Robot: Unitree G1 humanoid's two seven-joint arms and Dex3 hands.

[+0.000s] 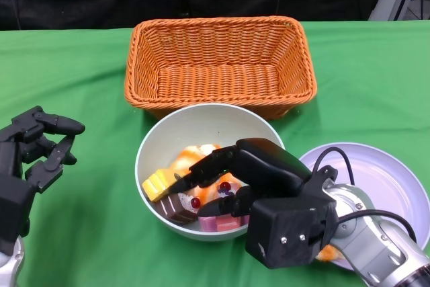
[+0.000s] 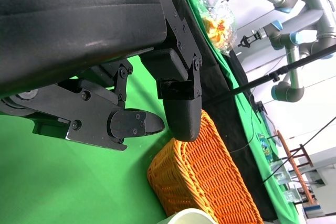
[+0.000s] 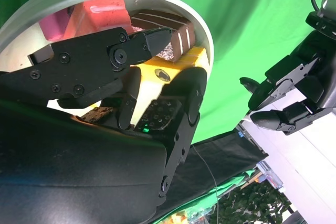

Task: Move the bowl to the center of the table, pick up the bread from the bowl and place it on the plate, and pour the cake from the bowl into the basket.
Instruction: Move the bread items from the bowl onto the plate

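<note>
1. Nearest the camera, the right hand (image 1: 225, 179) reaches into the bowl (image 1: 161, 136), fingers curled down among the food, evidently after the bread (image 1: 191, 156); whether anything is pinched cannot be told.
2. The left hand (image 1: 37, 149) waits beside the bowl, fingers apart, holding nothing.
3. The bowl sits mid-table with the cake pieces (image 1: 176, 208) at its near side.
4. The plate (image 1: 383, 173) lies to its right, within reach for the bread.
5. Farthest, the basket (image 1: 218, 65) stands just behind the bowl, ready for the pour.
</note>
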